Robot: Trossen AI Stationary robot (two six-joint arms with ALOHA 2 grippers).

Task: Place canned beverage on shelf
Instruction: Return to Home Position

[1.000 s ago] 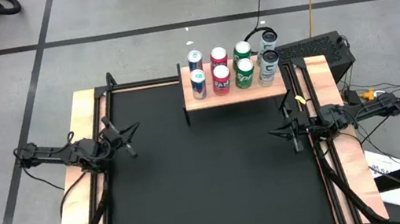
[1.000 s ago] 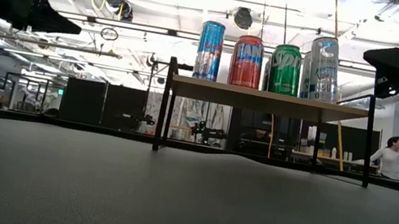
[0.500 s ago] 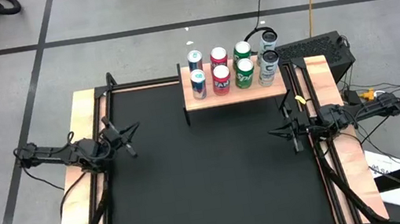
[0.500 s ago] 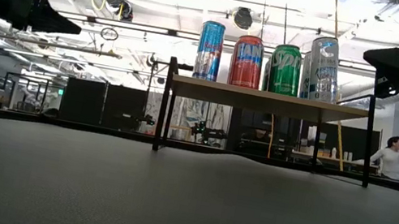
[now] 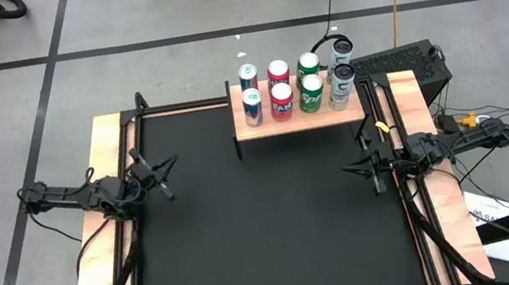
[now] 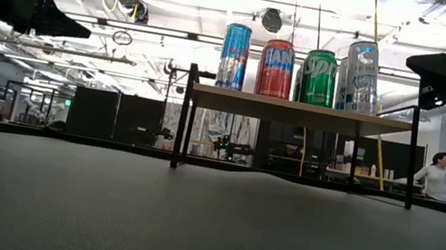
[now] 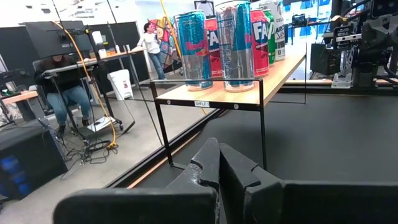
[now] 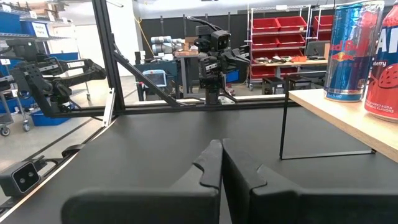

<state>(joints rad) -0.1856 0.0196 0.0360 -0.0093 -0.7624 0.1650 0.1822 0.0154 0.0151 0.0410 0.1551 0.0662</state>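
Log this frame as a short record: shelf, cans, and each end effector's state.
shelf: far edge of the table, right of centre
on shelf: two blue cans, two red cans, two green cans, two silver cans, all upright
cans off shelf: none seen
left end effector: shut, empty, at table's left side
right end effector: shut, empty, at table's right side

Low view: front cans [image 6: 276, 68] mostly hid the rear row [image 5: 278, 66]. Right wrist view: we saw the red can [image 8: 384, 68] cropped.
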